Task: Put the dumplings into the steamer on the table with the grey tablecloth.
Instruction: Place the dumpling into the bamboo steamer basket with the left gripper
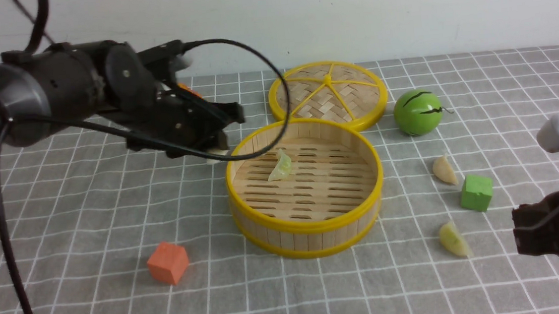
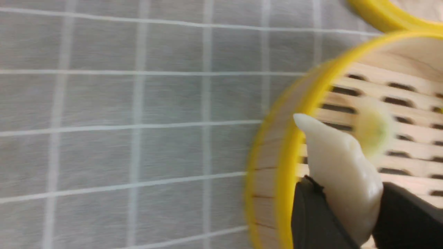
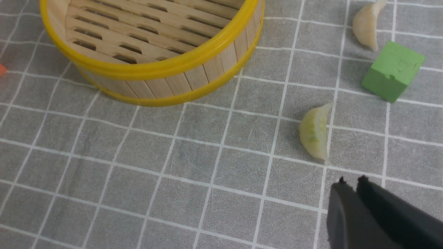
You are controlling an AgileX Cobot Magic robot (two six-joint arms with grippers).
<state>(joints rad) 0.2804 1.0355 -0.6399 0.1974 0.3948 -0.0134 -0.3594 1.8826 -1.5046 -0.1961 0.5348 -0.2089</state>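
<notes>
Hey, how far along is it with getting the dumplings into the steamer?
Done: one pale green dumpling lies on the steamer floor. In hand: the left gripper holds a white dumpling at the steamer's rim, not yet released. Remaining: two dumplings on the grey tablecloth on the right, one beside the green cube, one nearer the shut, empty right gripper.

Your way into the steamer [image 1: 311,227] is open from above; its lid [image 1: 327,94] lies flat just behind the far rim. Right of it, the green cube [image 1: 476,192] crowds the far dumpling [image 1: 444,170], while the near dumpling [image 1: 453,239] has bare surface [image 1: 94,294] all round.
</notes>
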